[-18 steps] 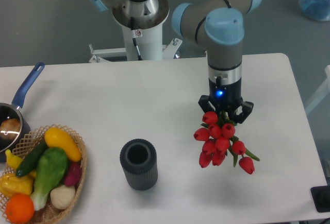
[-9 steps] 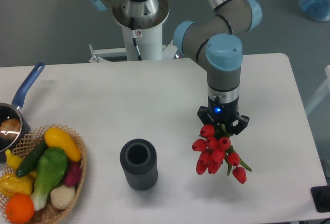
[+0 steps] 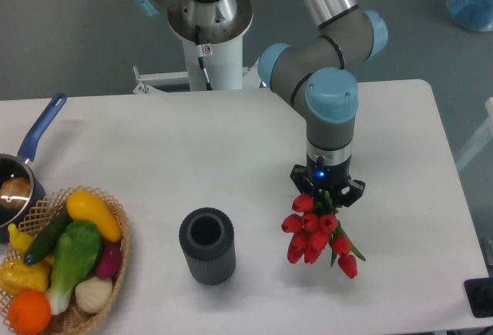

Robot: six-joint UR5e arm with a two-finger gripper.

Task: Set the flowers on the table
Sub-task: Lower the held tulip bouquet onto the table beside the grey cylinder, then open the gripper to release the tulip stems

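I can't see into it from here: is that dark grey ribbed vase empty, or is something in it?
Empty as far as the view shows: the vase stands upright, its round opening dark, with nothing poking out. The tulips hang from the hand instead.

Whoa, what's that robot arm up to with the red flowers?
The gripper is clamped on a bunch of red tulips, the flowers, and holds them low over the white table, right of a dark ribbed cup. Whether they touch the surface yet is hard to tell. A basket of vegetables and a blue-handled pan sit far left.
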